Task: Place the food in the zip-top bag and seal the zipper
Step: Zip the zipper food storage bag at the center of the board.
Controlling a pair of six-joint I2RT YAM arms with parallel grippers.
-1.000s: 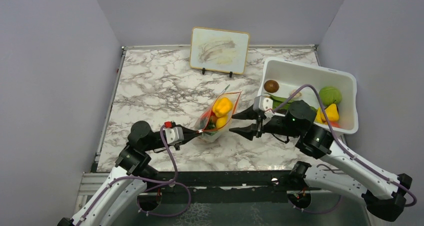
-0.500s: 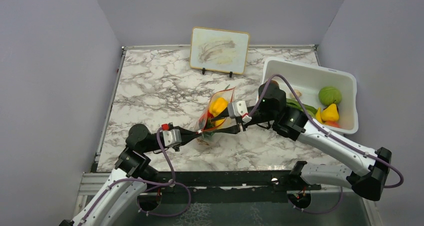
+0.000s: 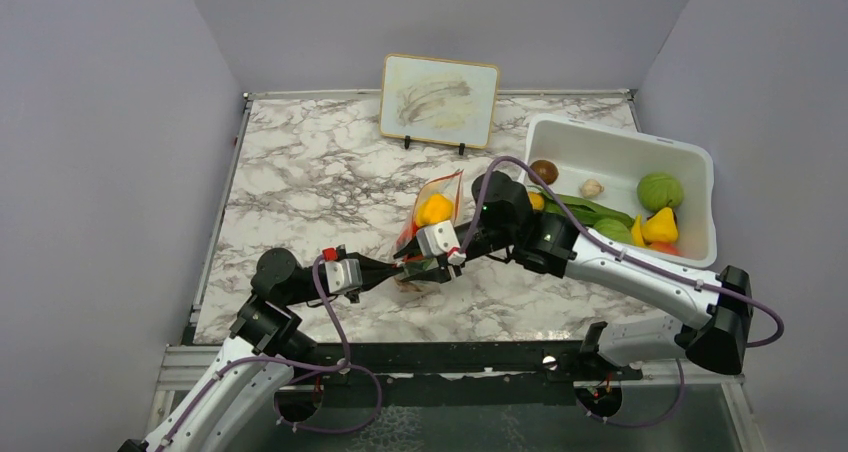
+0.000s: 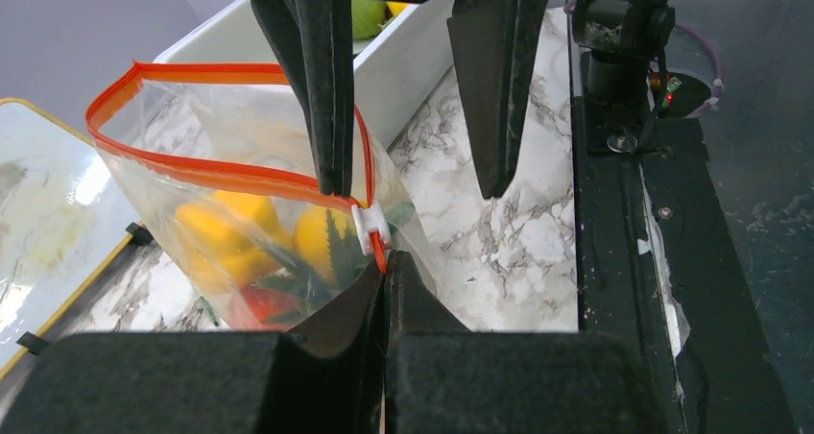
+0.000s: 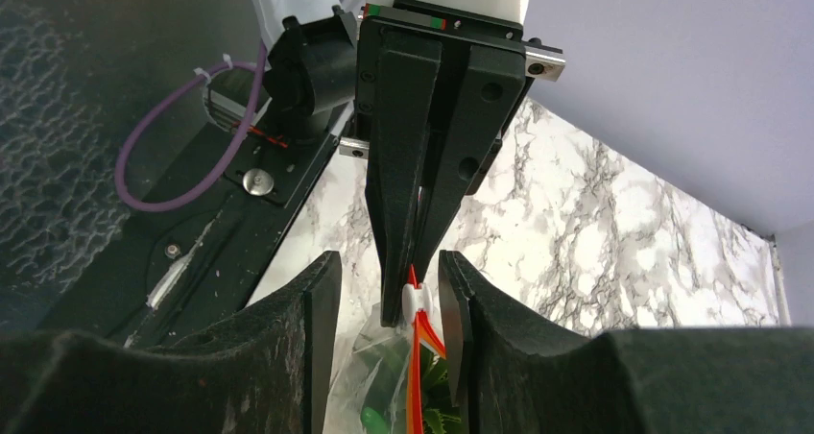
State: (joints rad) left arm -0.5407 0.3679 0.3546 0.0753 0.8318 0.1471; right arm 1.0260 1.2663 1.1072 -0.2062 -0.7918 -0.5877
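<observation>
The clear zip-top bag (image 3: 432, 217) stands on the marble with its mouth partly open, and it also shows in the left wrist view (image 4: 154, 180). Inside it are a yellow pepper (image 3: 434, 210), spiky green leaves (image 4: 331, 252) and a red piece (image 4: 259, 304). My left gripper (image 3: 400, 265) is shut on the near end of the red-orange zipper (image 4: 211, 173), just below its white slider (image 4: 370, 225). My right gripper (image 3: 418, 262) is open. Its fingers (image 5: 322, 300) straddle the slider (image 5: 418, 300) and the tip of the left gripper, without touching the slider.
The white bin (image 3: 620, 147) at the right holds a green round fruit (image 3: 660, 190), a yellow pepper (image 3: 660, 225), a brown ball (image 3: 544, 170) and green pods (image 3: 595, 212). A framed board (image 3: 440, 100) stands at the back. The black base rail runs along the near edge.
My right arm swung left from beside the bin to the bag, so its open fingers now straddle the slider. My left gripper kept its hold on the zipper end.
</observation>
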